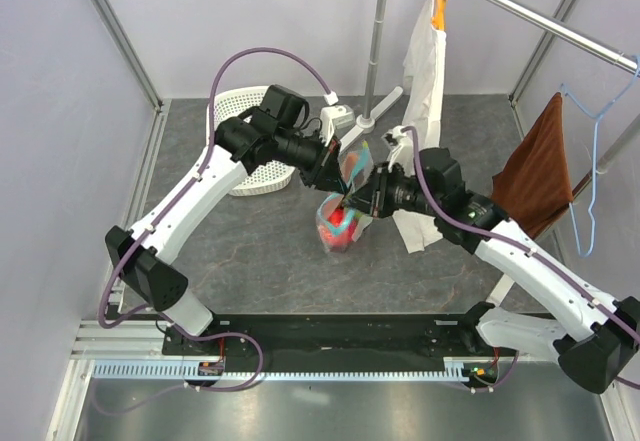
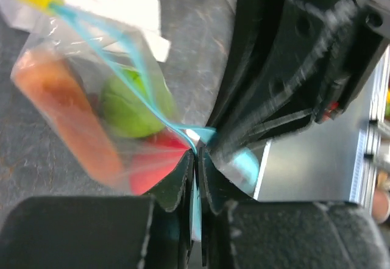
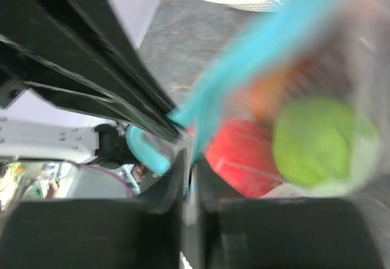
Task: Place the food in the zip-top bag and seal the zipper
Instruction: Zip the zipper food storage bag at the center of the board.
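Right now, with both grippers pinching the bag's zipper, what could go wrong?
The left gripper and right gripper pinch the zipper almost at one spot, so they could collide when sliding along it. The red apple and green fruit weigh down the zip-top bag; if the thin strip slips free, food might spill, as the mouth looks partly unsealed.

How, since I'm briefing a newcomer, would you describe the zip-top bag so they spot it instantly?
At the middle of the grey table, the left gripper and right gripper meet. Both pinch the zip-top bag, the only clear pouch: teal strip on top, red apple and green fruit inside.
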### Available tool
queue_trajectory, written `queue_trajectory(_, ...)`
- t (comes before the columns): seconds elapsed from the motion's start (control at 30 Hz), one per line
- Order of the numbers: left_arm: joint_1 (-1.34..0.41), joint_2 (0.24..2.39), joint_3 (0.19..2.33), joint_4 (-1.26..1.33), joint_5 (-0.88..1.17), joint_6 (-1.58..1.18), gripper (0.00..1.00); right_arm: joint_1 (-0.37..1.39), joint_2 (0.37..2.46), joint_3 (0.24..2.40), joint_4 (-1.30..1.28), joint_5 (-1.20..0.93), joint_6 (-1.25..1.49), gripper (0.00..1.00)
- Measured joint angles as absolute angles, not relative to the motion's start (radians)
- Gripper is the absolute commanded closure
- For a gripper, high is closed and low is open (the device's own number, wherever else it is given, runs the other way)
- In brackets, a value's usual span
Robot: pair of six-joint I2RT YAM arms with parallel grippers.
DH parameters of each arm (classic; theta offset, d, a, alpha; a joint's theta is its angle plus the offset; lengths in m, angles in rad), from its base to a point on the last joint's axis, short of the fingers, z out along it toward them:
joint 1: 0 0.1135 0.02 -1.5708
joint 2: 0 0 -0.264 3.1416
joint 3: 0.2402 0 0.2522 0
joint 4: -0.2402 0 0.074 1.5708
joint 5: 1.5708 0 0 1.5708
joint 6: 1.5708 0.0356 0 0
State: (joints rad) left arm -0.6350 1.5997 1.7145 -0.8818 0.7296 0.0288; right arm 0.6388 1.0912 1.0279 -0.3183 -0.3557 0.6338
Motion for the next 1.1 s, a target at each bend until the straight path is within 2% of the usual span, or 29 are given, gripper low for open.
queue_trajectory(0.03,-0.634,1.602,1.729,-0.913,0.76,0.069,0.93,0.663,1.094,1.028,-0.299,-0.349,0.635,0.67)
queue_trajectory(0.07,-0.631,1.602,1.735,-0.947,0.786,0.109,0.94,0.688,1.097,1.029,-0.275,-0.342,0.631,0.57)
queue_trajectory(0.3,-0.572,1.697,1.74,-1.207,0.902,0.424,0.93,0.723,1.081,1.005,-0.234,-0.329,0.518,0.22)
queue_trajectory(0.33,-0.562,1.731,1.752,-1.242,0.918,0.483,0.93,0.723,1.07,0.999,-0.234,-0.326,0.511,0.13)
queue_trajectory(0.4,-0.548,1.783,1.772,-1.271,0.936,0.565,0.92,0.721,1.025,0.987,-0.244,-0.323,0.453,0.07)
queue_trajectory(0.77,-0.524,1.828,1.837,-1.331,0.947,0.825,0.95,0.72,0.844,0.999,-0.462,-0.296,-0.089,0.11)
queue_trajectory(0.93,-0.524,1.828,1.837,-1.335,0.949,0.874,0.95,0.72,0.747,0.892,-0.51,-0.252,-0.299,0.18)
queue_trajectory(1.1,-0.524,1.828,1.837,-1.336,0.949,0.91,0.96,0.71,0.738,0.81,-0.481,-0.227,-0.392,0.2)
